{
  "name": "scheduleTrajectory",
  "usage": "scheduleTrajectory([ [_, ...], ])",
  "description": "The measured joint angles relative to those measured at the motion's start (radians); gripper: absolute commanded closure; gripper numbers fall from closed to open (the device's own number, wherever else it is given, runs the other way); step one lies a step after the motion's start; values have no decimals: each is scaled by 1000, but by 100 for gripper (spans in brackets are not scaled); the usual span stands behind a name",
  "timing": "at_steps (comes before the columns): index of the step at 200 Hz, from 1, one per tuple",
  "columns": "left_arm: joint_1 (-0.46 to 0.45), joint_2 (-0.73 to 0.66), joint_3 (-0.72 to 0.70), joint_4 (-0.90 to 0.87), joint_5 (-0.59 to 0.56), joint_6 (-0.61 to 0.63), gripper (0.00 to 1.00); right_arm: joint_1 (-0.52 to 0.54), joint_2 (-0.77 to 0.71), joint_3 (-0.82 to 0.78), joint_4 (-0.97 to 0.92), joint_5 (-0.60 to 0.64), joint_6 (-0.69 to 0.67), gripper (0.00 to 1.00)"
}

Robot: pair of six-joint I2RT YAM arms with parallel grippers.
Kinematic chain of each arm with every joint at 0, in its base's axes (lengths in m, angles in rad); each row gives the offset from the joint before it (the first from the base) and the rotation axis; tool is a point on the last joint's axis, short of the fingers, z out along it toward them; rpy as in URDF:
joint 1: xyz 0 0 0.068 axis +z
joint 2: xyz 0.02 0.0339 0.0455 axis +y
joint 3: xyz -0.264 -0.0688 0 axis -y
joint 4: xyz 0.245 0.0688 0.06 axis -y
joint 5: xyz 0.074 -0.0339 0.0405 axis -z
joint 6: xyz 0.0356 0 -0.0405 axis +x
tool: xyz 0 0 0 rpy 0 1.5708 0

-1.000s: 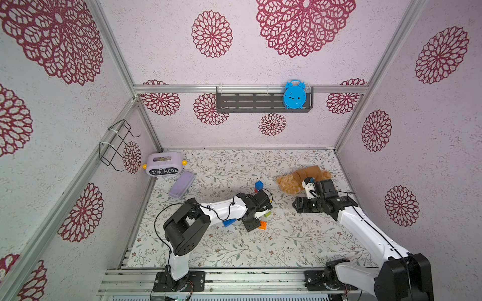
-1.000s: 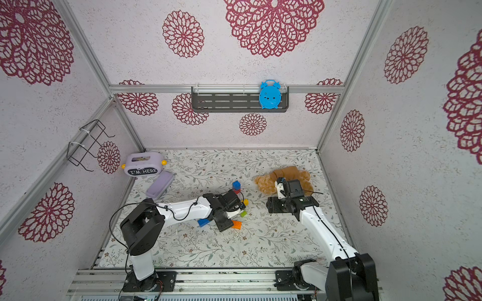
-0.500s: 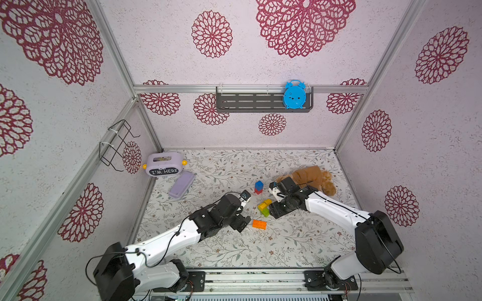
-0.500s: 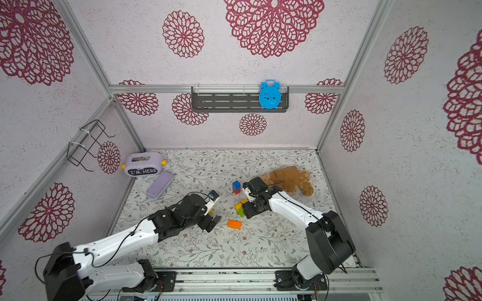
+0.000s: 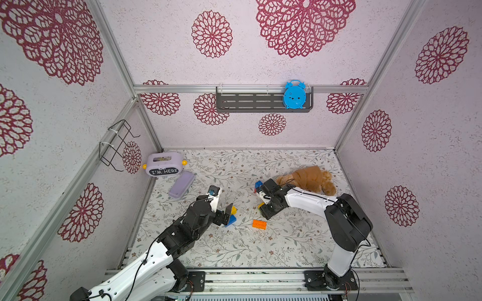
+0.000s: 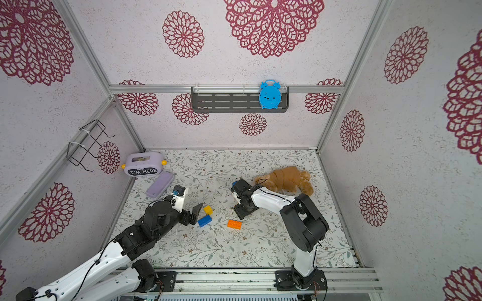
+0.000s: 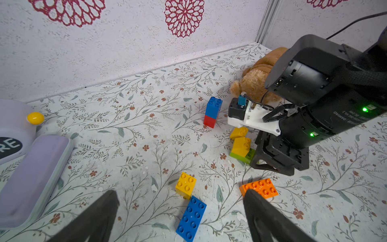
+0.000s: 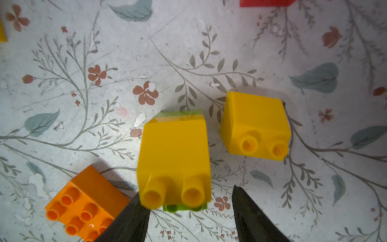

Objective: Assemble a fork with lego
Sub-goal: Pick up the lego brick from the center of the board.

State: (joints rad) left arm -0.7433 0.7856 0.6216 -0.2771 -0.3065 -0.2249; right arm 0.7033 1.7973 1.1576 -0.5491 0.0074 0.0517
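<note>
Pale floral-printed mat (image 5: 287,247) covered the floor of a boxed cell, flat, matte and flecked with white scuffs. Rough white walls carried crimson rosettes and were edged with aluminium rails. On the far wall a slotted dark shelf (image 5: 250,103) held a blue alarm clock (image 5: 294,94), and a black wire rack (image 5: 117,146) hung on the left wall. In the far left corner stood a rounded lilac box (image 5: 163,164), with a flat lilac case (image 5: 181,184) just near of it.

The lego (image 6: 208,209) lay mid-mat, glossy, chunky and studded, loose or in small stacks. A long blue brick (image 7: 191,218) and a square yellow brick (image 7: 186,185) lay just beside each other in front of the left gripper (image 7: 180,191), whose fingers stood wide apart and held nothing. An orange brick (image 5: 259,224) lay to their right. A blue-on-red stack (image 7: 212,112) stood upright farther back, left of a furry brown plush toy (image 5: 310,179).

The right gripper (image 8: 186,194) hung over a sloped yellow brick (image 8: 174,150) seated on a lime green brick (image 7: 245,158). Its fingers were apart on either side of that piece. One was clear of it; whether the other touched could not be told. A second sloped yellow brick (image 8: 255,125) lay just beside. In both top views the right wrist hid most of this pair.
</note>
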Motion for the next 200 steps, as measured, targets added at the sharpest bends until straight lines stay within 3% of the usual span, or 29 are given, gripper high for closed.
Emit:
scheduleTrajectory([
  [82, 0, 2, 0, -11, -15, -11, 3, 7, 45, 30, 2, 17, -23, 56],
  [127, 0, 12, 0, -34, -21, -10, 3, 8, 45, 30, 2, 16, -43, 71],
  [200, 0, -108, 0, -103, -45, -12, 3, 22, -121, -6, 10, -113, -267, 77],
])
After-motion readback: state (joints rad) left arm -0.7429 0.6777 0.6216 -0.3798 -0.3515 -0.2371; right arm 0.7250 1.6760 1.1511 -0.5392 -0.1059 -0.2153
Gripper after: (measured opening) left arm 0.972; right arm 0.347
